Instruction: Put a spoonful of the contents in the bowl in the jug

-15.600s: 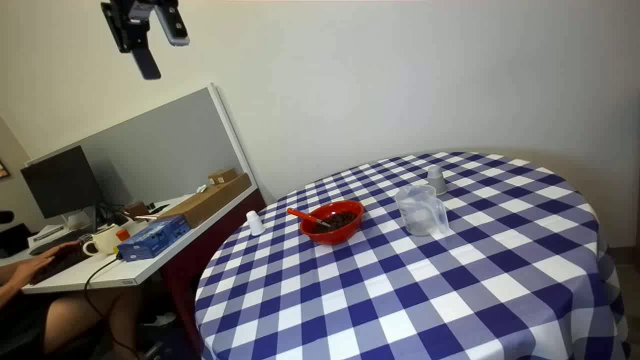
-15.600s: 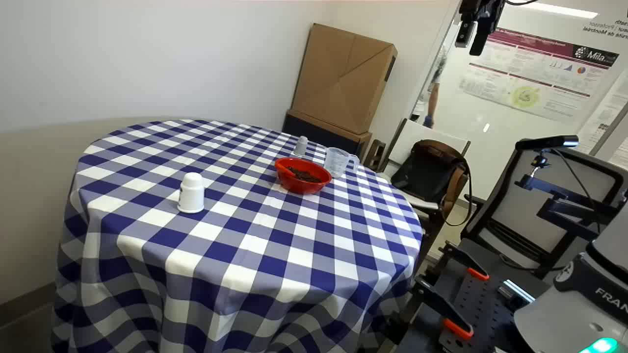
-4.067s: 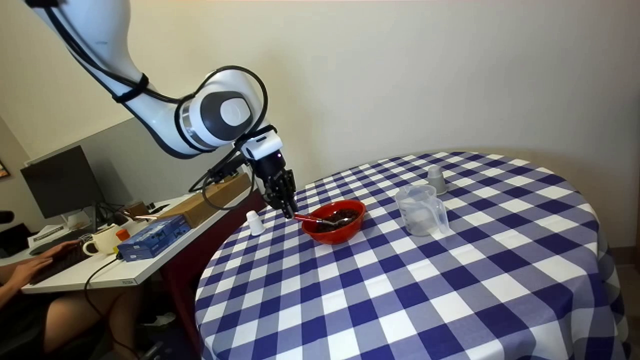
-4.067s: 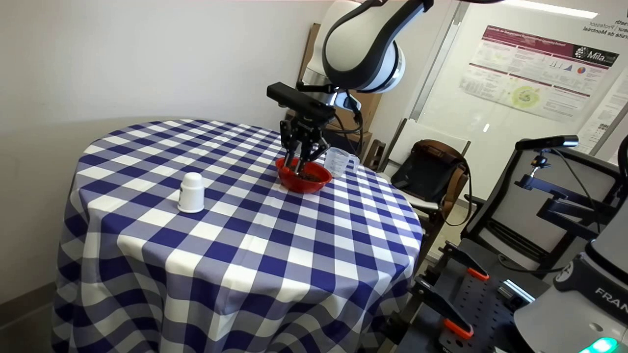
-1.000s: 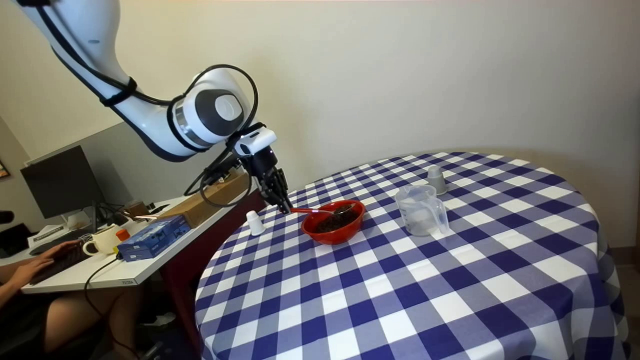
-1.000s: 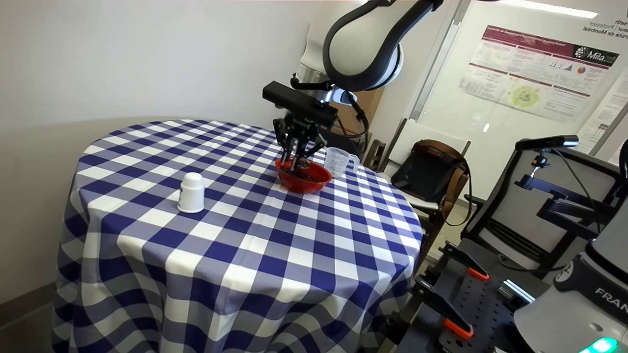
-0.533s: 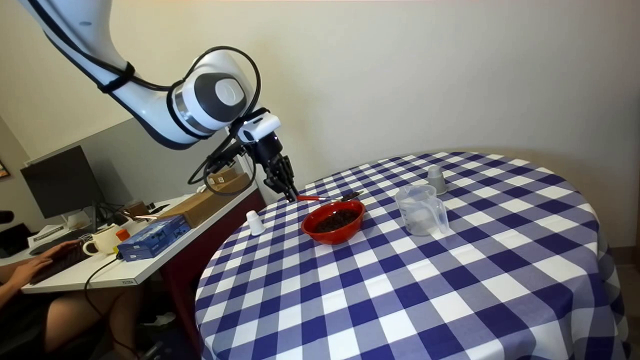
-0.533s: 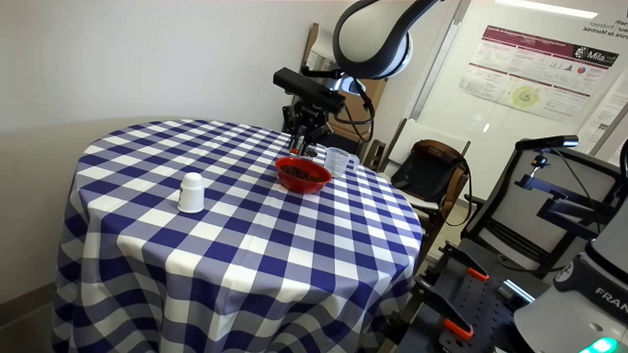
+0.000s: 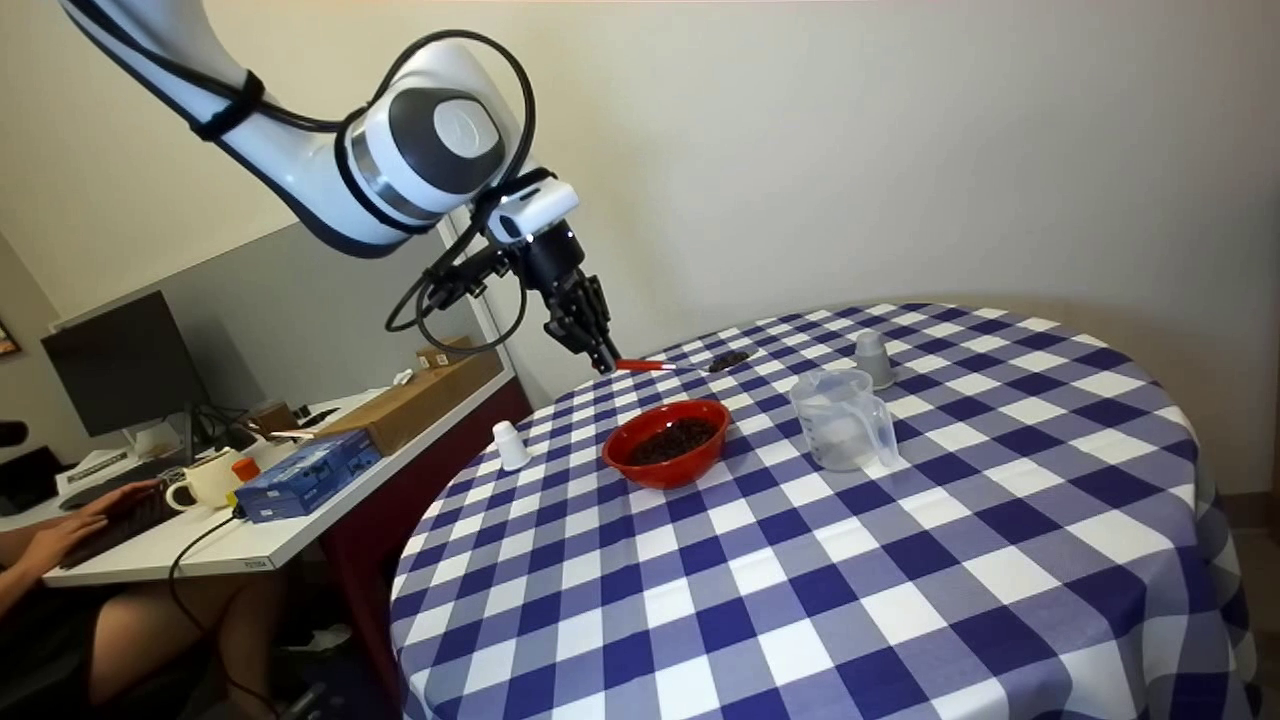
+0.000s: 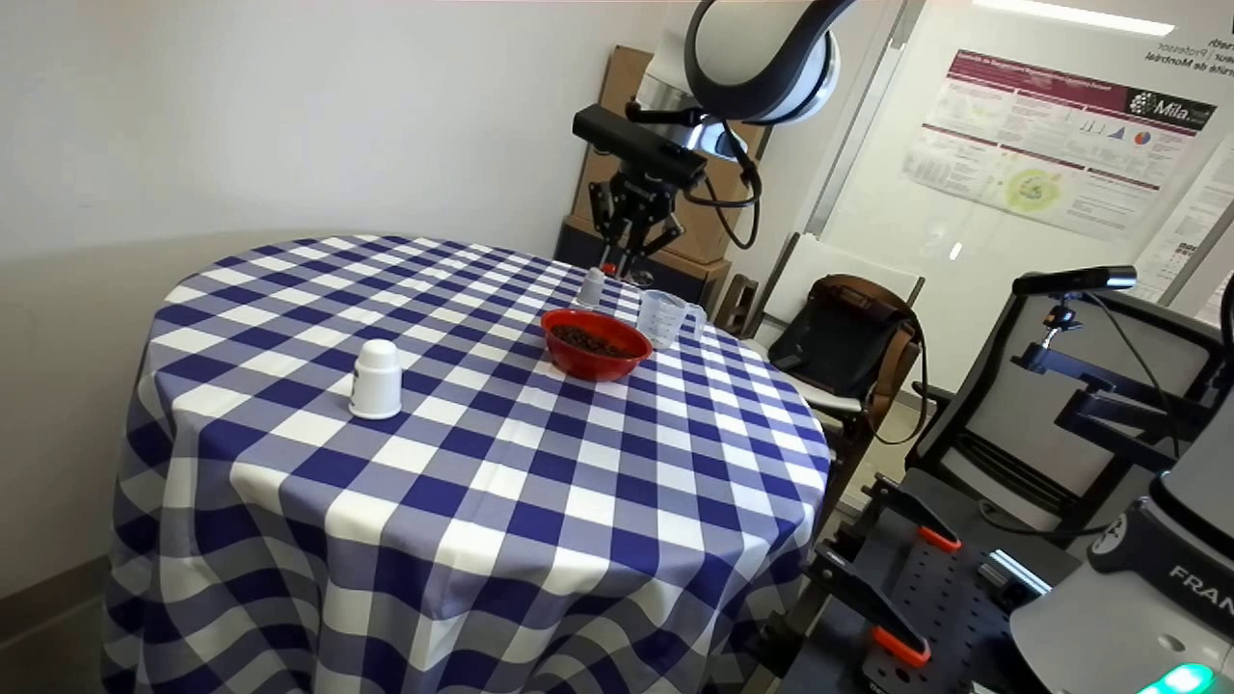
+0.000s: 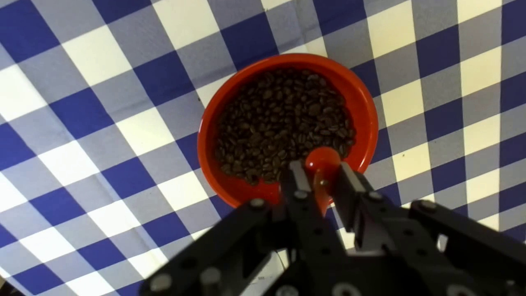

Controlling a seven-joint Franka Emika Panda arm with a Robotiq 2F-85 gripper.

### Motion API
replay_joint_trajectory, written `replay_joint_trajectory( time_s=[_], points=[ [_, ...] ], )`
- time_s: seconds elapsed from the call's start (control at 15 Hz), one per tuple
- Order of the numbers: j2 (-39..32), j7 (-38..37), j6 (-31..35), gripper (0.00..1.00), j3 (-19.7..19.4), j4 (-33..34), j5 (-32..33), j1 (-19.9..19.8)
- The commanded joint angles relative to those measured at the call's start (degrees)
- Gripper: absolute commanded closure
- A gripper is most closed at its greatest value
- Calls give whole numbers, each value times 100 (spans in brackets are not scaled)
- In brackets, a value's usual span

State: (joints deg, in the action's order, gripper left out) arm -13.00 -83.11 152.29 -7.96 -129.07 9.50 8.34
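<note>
In an exterior view the black two-fingered pincer grips a long slim spoon with a red handle and silvery metal neck; it reaches out roughly level, a dark heap on its end. Below the pincer stands the shallow glossy red bowl of dark brown beans. Out past the spoon's tip and lower than the pincer, upright on a blue-and-white checked cloth, is the clear, handled, plastic-looking jug; no beans show through its wall.

In an exterior view the pincer hangs higher than bowl and jug; the load there is too small to judge.

In the wrist view the bowl lies beneath the pincer, whose jaws clamp the handle's end.

The scoop looks done and the carry in hand, pouring yet to come. The next move calls for bringing the spoon, kept level, over the jug's mouth before tipping it.
</note>
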Motion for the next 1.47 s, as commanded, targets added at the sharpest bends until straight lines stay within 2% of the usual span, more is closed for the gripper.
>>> replay_joint_trajectory(
  time_s=[0.0, 0.87, 1.4],
  points=[
    [145, 163, -276, 91, -10, -48, 130, -191],
    [-23, 267, -731, 91, -140, 327, 319, -563],
    [-428, 249, -1103, 91, -217, 875, 332, -646]
  ],
)
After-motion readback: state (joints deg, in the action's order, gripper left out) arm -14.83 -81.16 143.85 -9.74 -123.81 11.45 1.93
